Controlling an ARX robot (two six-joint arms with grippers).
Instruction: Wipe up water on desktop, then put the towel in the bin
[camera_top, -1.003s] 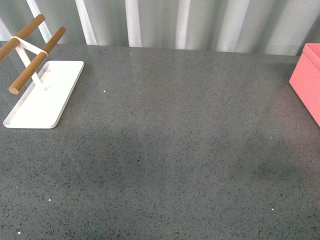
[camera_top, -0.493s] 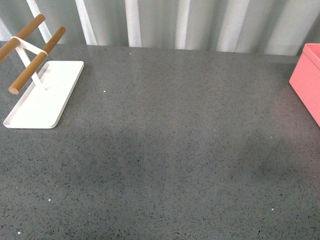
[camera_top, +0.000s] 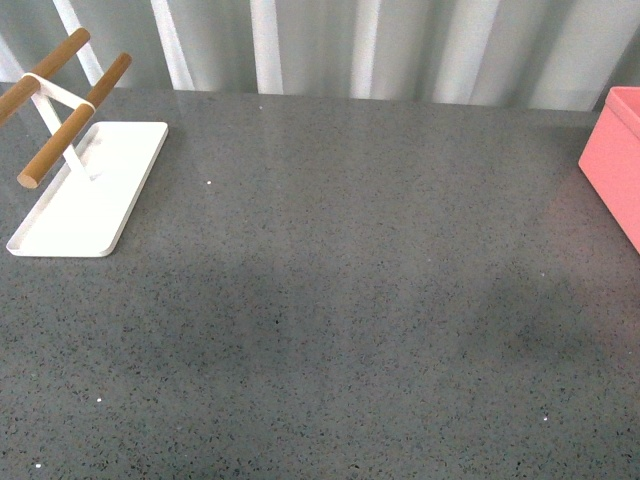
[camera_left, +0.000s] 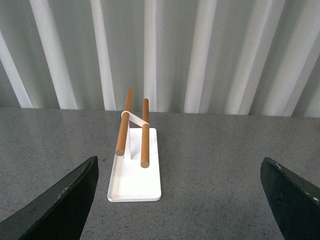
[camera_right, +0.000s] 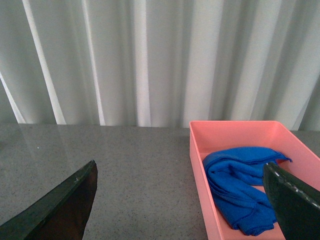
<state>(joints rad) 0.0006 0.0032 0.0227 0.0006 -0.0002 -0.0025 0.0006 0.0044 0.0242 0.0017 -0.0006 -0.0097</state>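
A crumpled blue towel (camera_right: 239, 186) lies inside the pink bin (camera_right: 200, 165) at the right edge of the grey speckled desktop (camera_top: 340, 300). Left gripper (camera_left: 180, 200) and right gripper (camera_right: 180, 200) both hang with fingers spread wide, holding nothing. A white tray (camera_top: 85, 190) with wooden rods sits far left

From my right wrist camera I see the bright blue microfibre towel (camera_right: 240, 187) lying crumpled inside the salmon-pink rectangular plastic bin (camera_right: 200, 165) on the speckled dark grey desk (camera_right: 125, 170). My right pincer (camera_right: 180, 210) is spread wide, holding nothing, with pale pleated curtains (camera_right: 150, 60) behind.
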